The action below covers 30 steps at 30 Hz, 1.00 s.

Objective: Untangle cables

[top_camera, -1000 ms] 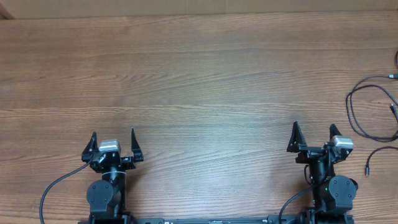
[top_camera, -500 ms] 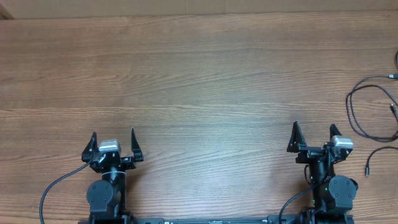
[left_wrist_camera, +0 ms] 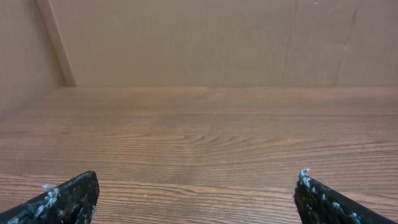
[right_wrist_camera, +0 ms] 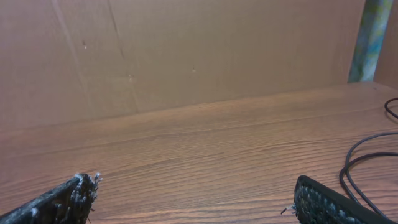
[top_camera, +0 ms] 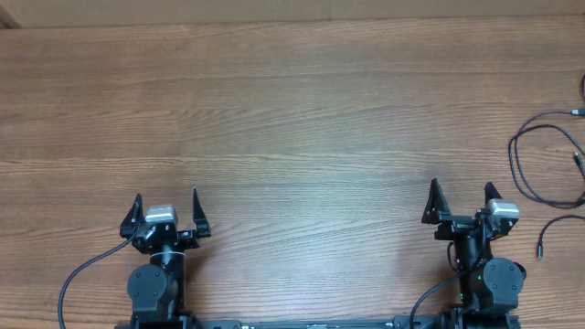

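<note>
Thin black cables (top_camera: pixel 541 163) lie in loose loops at the table's far right edge, partly cut off by the frame. One short cable end (top_camera: pixel 547 230) lies just right of my right arm. In the right wrist view a cable loop (right_wrist_camera: pixel 367 165) shows at the right. My left gripper (top_camera: pixel 165 206) is open and empty near the front left. My right gripper (top_camera: pixel 462 198) is open and empty, a little left of the cables. Its fingertips (right_wrist_camera: pixel 193 199) frame bare wood. The left wrist view (left_wrist_camera: pixel 196 199) shows no cable.
The wooden table (top_camera: pixel 292 119) spreads ahead of both arms. A brown cardboard wall (left_wrist_camera: pixel 186 43) stands at the back and the left side. A greenish post (right_wrist_camera: pixel 372 37) stands at the back right. Thick black arm cables (top_camera: pixel 78 279) hang by the bases.
</note>
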Available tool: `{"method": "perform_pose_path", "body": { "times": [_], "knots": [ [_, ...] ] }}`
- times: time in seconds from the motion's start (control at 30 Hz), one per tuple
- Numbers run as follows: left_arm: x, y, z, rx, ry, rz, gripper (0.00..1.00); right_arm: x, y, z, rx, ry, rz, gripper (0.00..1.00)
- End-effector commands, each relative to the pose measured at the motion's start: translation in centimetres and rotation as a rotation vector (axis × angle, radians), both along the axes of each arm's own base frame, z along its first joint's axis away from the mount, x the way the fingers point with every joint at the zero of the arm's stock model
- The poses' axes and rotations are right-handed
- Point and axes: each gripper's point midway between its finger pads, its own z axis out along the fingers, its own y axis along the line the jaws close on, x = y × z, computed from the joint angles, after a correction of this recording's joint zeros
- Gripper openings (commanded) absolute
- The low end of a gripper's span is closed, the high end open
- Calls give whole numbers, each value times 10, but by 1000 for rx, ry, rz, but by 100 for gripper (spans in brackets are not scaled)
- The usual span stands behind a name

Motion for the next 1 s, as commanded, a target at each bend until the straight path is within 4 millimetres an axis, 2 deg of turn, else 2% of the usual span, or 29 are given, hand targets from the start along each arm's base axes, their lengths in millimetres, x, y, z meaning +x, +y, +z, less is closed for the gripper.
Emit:
{"method": "perform_pose_path", "body": {
  "times": [0.0, 0.3, 0.97],
  "knots": [
    [0, -2, 0, -10, -7, -12, 100, 0, -3, -2, -20, -2, -16, 100],
    [0, -2, 0, -10, -7, -12, 100, 0, -1, -2, -121, 2, -4, 100],
    [0, -2, 0, -10, -7, -12, 100, 0, -1, -2, -127, 1, -1, 100]
  ]
}}
